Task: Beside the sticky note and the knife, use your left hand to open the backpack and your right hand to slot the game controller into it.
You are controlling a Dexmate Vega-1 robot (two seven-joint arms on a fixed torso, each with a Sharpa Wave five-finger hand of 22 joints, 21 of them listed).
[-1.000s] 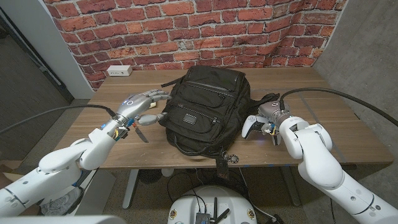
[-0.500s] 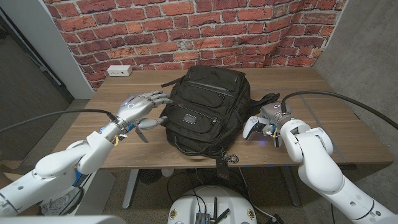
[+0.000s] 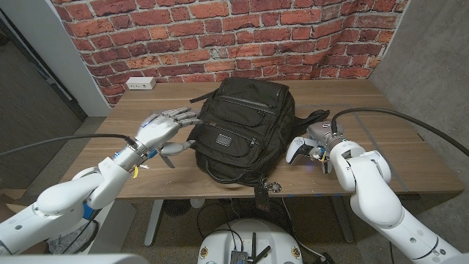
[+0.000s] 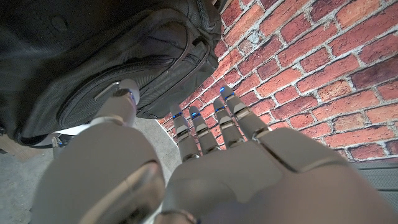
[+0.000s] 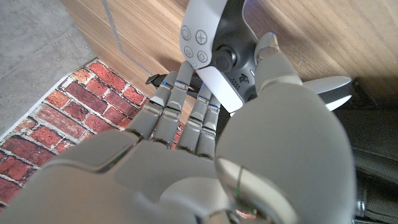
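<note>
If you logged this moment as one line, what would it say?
left hand: open, raised beside backpack | right hand: on game controller, grip unclear | backpack: zipped

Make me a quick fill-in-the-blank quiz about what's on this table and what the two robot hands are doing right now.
1. The black backpack lies on a table made of ______.
2. The white game controller is gripped by the robot's ______ hand.
3. The left hand hovers with spread fingers, holding ______.
4. The wall behind the table is made of ______.

Missing words: wood; right; nothing; brick
</note>
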